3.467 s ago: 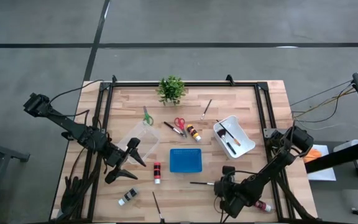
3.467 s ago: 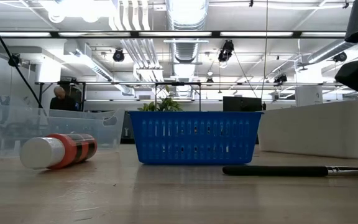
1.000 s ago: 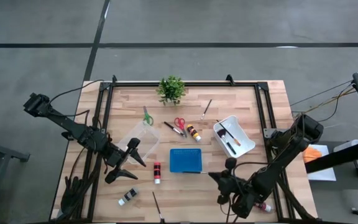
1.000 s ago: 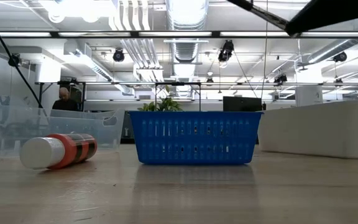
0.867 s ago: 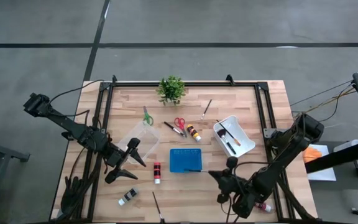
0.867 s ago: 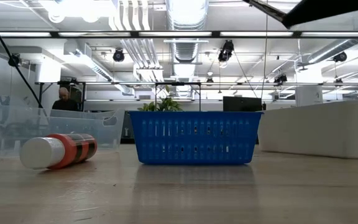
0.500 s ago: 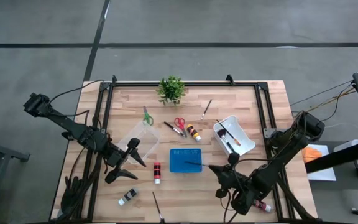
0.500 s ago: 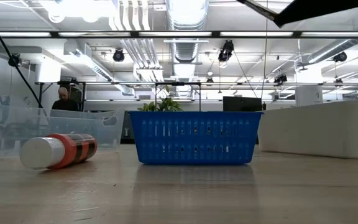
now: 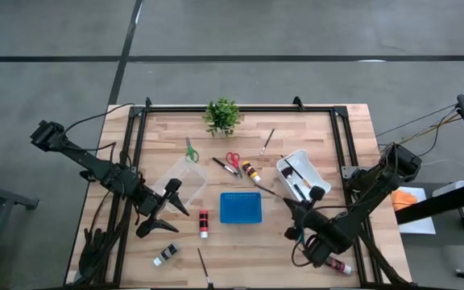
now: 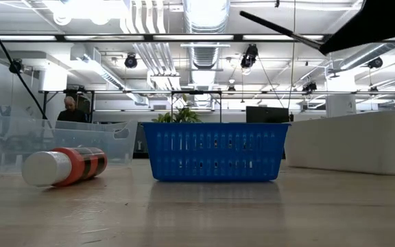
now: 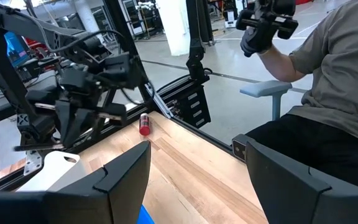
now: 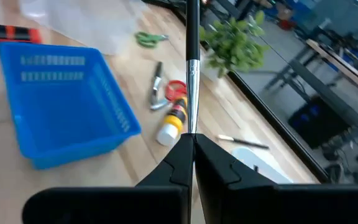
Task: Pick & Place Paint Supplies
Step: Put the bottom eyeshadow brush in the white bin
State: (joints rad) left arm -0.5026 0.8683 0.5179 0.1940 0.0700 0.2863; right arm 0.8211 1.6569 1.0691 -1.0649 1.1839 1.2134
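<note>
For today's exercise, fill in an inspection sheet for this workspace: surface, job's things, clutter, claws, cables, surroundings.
Surface: wooden table, black frame.
Job's things: blue basket; clear bin; white bin holding brushes; green scissors; red scissors; bottles lying about, one red.
Clutter: plant.
Claws: right claw shut on a brush, raised beside the basket; left claw open, waiting by the clear bin.
Cables: bundles along both arms.
Surroundings: seated person beyond the table.

Overhead and table-level cameras share the blue basket (image 9: 241,207) (image 10: 214,151); wrist cameras look forward
</note>
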